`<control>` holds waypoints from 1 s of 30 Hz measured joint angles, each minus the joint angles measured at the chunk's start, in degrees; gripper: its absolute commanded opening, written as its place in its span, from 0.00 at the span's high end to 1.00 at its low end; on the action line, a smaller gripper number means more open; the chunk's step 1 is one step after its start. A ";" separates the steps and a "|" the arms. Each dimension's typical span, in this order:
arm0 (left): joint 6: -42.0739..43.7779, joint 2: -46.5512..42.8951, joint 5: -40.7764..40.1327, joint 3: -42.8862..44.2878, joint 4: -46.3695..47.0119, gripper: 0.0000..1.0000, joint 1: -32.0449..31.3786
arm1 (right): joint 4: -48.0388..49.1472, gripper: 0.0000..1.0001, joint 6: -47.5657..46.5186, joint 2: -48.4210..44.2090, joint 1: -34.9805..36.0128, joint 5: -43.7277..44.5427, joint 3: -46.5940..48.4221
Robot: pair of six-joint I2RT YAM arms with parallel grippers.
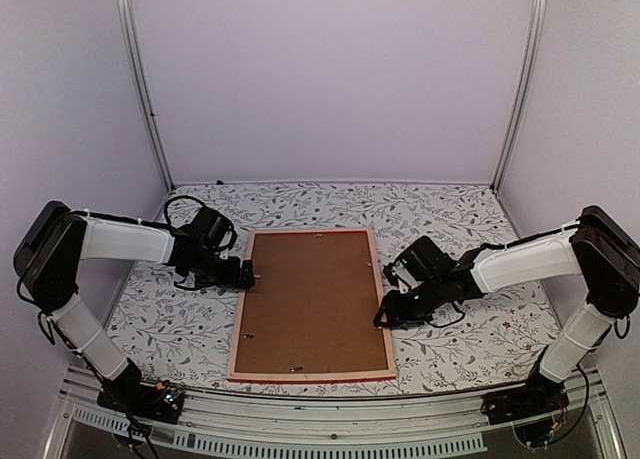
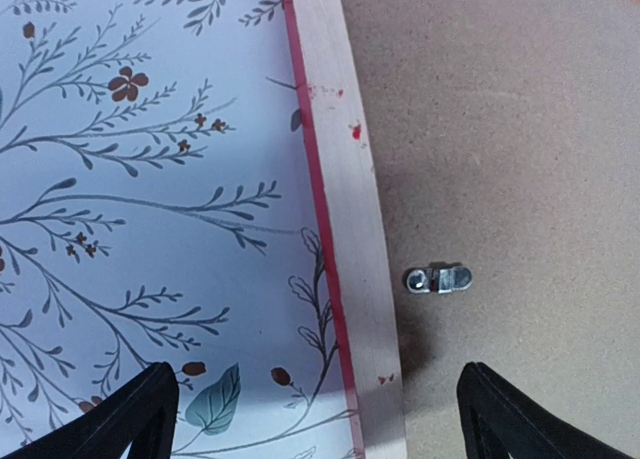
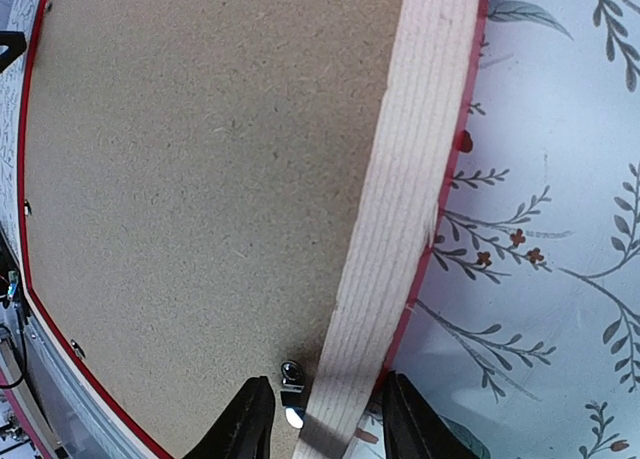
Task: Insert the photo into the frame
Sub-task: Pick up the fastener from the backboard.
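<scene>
One frame [image 1: 310, 374] lies face-down mid-counter [image 1: 470, 349]: thin pale-wood rails, red edges, around one flat brown fibreboard back [image 1: 312, 299]. A small metal clip [image 2: 438, 278] sits by each side rail. Left tool [image 1: 255, 275] is spread wide over its rail. Right tool [image 1: 380, 317] straddles the other rail; whether it clamps is unclear.

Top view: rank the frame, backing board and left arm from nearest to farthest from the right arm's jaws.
1. Frame: its right rail, on the right side.
2. Backing board: centre, inside the frame.
3. Left arm: far left side.
</scene>
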 measured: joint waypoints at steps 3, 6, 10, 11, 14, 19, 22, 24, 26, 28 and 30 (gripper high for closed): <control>0.00 0.00 0.00 0.00 0.00 0.00 0.00 | 0.92 0.60 -0.98 -0.28 -0.07 -0.04 -0.68; 0.00 0.00 0.00 0.00 0.00 0.00 0.00 | 1.42 0.62 -1.77 -0.33 -0.15 -0.09 -1.01; -0.02 0.00 0.00 -0.02 0.00 0.00 0.00 | 1.81 0.64 -2.21 -0.24 -0.37 -0.22 -1.22; -0.02 0.00 0.00 -0.02 0.00 0.00 0.00 | 1.92 0.64 -2.25 -0.17 -0.37 -0.22 -1.22; -0.02 0.00 0.00 -0.02 0.00 0.00 0.00 | 2.45 0.64 -2.38 -0.07 -0.37 -0.09 -1.33; -0.02 0.00 0.00 -0.09 0.02 0.00 0.00 | 4.35 0.64 -3.13 -0.07 -0.37 0.31 -2.23; -0.02 0.00 0.00 -0.11 0.02 0.00 0.00 | 5.77 0.64 -3.50 -0.07 -0.37 0.63 -2.97; -0.02 0.00 0.00 -0.11 0.00 0.00 0.00 | 6.86 0.65 -3.67 -0.15 -0.35 0.96 -3.50; -0.02 0.00 0.00 -0.13 0.02 0.00 0.00 | 7.87 0.65 -3.89 -0.33 -0.35 1.29 -4.11; -0.02 0.00 0.00 -0.33 0.07 0.00 0.00 | 8.72 0.66 -4.13 -0.55 -0.31 1.46 -4.68; -0.02 0.00 0.00 -0.68 0.04 0.00 0.00 | 9.42 0.68 -4.46 -0.68 -0.31 1.55 -5.16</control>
